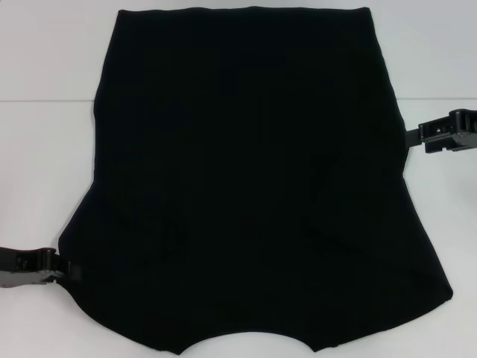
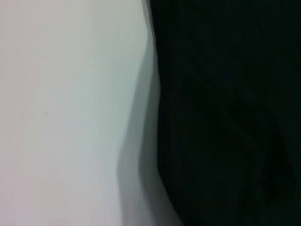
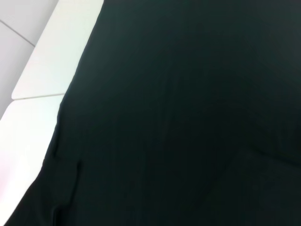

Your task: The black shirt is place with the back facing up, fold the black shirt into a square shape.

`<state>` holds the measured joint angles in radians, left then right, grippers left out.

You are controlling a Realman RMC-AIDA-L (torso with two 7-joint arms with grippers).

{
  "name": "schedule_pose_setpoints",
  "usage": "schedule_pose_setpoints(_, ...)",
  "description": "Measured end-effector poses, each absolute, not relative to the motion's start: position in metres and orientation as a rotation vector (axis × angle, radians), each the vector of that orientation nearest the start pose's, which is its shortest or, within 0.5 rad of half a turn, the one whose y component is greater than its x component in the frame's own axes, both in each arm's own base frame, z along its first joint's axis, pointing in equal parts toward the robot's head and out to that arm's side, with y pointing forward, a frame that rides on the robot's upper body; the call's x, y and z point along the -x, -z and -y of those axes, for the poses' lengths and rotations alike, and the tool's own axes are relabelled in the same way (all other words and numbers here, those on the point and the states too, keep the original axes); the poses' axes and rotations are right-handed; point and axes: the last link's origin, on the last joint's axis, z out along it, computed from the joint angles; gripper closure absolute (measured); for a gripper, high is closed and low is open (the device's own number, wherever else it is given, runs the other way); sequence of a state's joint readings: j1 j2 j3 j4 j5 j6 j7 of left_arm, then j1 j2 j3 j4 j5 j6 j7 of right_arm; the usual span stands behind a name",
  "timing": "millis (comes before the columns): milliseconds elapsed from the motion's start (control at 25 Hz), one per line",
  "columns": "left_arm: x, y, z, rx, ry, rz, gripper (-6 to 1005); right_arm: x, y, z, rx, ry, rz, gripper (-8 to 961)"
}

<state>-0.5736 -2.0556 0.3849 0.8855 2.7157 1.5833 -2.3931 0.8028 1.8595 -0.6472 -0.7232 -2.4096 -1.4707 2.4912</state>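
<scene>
The black shirt (image 1: 253, 186) lies flat on the white table (image 1: 45, 164), plain side up, with no lettering showing. Its curved neck edge is at the near side and its straight hem at the far side. My left gripper (image 1: 68, 268) is low on the table at the shirt's near left edge. My right gripper (image 1: 412, 137) is at the shirt's right edge, about halfway along. The left wrist view shows the shirt's edge (image 2: 225, 113) against the table. The right wrist view is mostly filled by the shirt (image 3: 188, 117).
A thin seam line (image 1: 45, 99) crosses the white table at the far left. Bare table (image 1: 447, 224) shows on both sides of the shirt. In the right wrist view a table edge (image 3: 42, 70) shows beside the shirt.
</scene>
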Motion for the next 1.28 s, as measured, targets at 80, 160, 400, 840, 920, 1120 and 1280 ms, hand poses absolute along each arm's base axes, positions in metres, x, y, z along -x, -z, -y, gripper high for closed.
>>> schedule_pose_setpoints(80, 0.337, -0.059, -0.319, 2.066, 0.126, 1.902, 765, -0.245, -0.098, -0.421, 2.253, -0.263, -1.625, 406)
schedule_pose_setpoints(160, 0.335, -0.059, -0.319, 2.082, 0.134, 1.895, 902, -0.246, -0.099, -0.419, 2.265, -0.242, -1.631, 407)
schedule_pose_setpoints(400, 0.313, -0.065, -0.321, 2.247, 0.316, 1.824, 925, -0.266, -0.104, -0.396, 2.285, 0.016, -1.698, 408)
schedule_pose_setpoints(840, 0.306, -0.067, -0.342, 2.226, 0.361, 1.788, 945, -0.302, -0.083, -0.356, 2.285, 0.153, -1.78, 410)
schedule_pose_setpoints(920, 0.306, -0.067, -0.344, 2.225, 0.362, 1.785, 945, -0.303, -0.077, -0.354, 2.3, 0.152, -1.77, 410)
schedule_pose_setpoints(1120, 0.304, -0.068, -0.346, 2.227, 0.365, 1.777, 945, -0.304, -0.07, -0.354, 2.306, 0.154, -1.737, 411)
schedule_pose_setpoints(1280, 0.304, -0.068, -0.348, 2.216, 0.371, 1.774, 945, -0.305, -0.062, -0.355, 2.307, 0.175, -1.711, 411)
